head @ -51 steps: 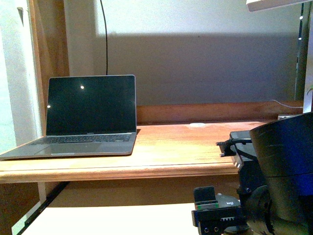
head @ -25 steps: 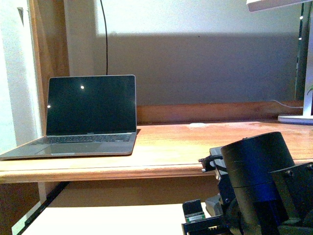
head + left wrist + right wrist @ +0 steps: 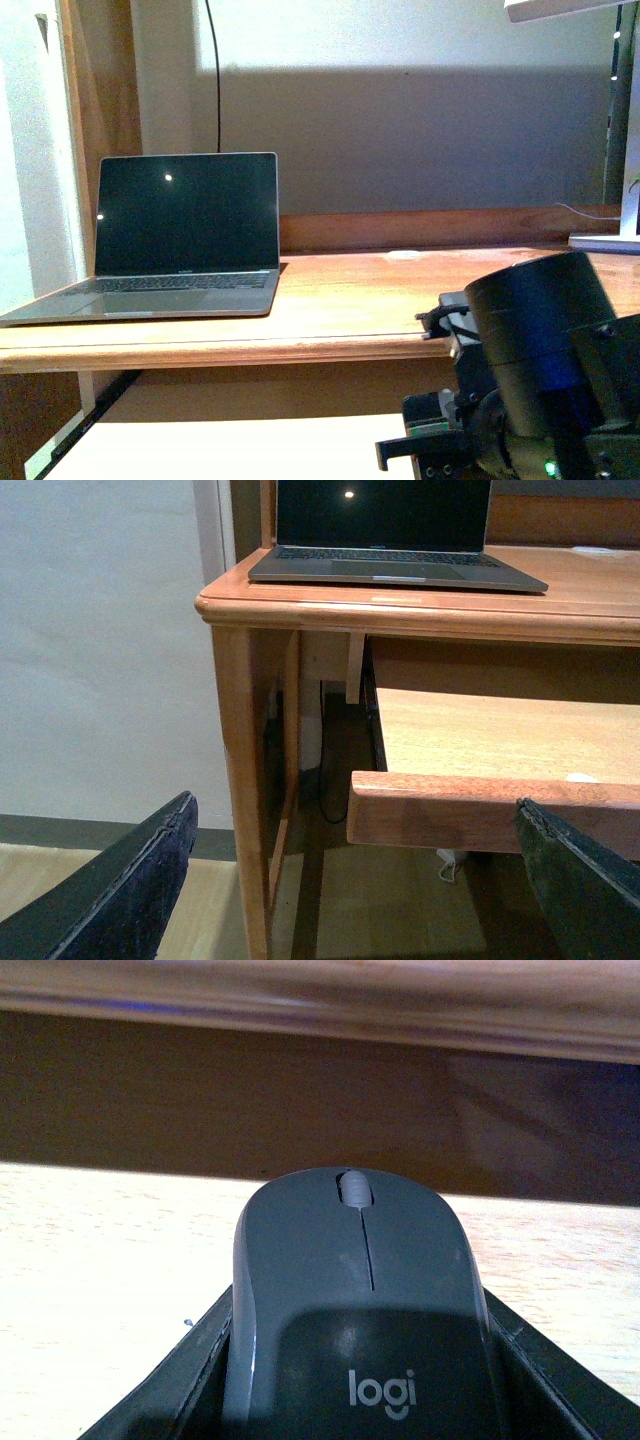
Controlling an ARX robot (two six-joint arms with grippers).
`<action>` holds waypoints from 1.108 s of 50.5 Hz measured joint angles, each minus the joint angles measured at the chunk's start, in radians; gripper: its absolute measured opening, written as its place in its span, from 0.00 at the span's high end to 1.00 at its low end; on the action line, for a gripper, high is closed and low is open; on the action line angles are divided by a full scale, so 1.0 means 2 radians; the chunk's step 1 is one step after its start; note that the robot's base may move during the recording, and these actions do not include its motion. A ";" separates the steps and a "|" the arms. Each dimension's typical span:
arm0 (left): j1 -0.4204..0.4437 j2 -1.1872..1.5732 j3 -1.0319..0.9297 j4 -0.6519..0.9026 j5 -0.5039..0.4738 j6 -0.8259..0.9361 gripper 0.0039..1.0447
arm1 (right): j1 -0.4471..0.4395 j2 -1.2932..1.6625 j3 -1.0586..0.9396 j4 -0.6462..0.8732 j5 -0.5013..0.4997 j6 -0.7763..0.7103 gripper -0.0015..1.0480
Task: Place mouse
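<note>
The mouse (image 3: 350, 1290) is dark grey with a scroll wheel and a "logi" mark. It fills the right wrist view, and my right gripper (image 3: 355, 1385) is shut on it, a black finger (image 3: 165, 1400) at each side. It hangs just over a pale wooden pull-out shelf (image 3: 90, 1280), below the desk's front edge (image 3: 320, 995). In the front view my right arm (image 3: 540, 340) sits low at the right and hides the mouse. My left gripper (image 3: 355, 880) is open with nothing between its fingers (image 3: 130, 895), low in front of the desk's left leg.
An open laptop (image 3: 185, 235) stands on the left of the wooden desk (image 3: 350, 300). A small white disc (image 3: 404, 255) lies near the desk's back rail. A white lamp base (image 3: 605, 242) stands at the far right. The pull-out shelf (image 3: 500, 810) juts out under the desktop.
My right arm has shifted a little to the left, staying low at the shelf level. In the last half second it rose slightly.
</note>
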 joint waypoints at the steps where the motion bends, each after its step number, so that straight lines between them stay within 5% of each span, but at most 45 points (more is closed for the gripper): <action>1: 0.000 0.000 0.000 0.000 0.000 0.000 0.07 | -0.001 -0.004 -0.002 -0.001 -0.001 0.001 0.47; 12: 0.000 0.000 0.000 0.000 0.000 0.000 0.07 | -0.017 -0.128 -0.034 -0.078 -0.056 0.014 0.47; 25: 0.000 0.000 0.000 0.000 0.000 0.000 0.07 | -0.010 -0.124 0.042 -0.129 -0.033 0.006 0.47; 56: 0.000 0.000 0.000 0.000 0.000 0.000 0.07 | 0.053 0.251 0.560 -0.274 0.147 -0.016 0.47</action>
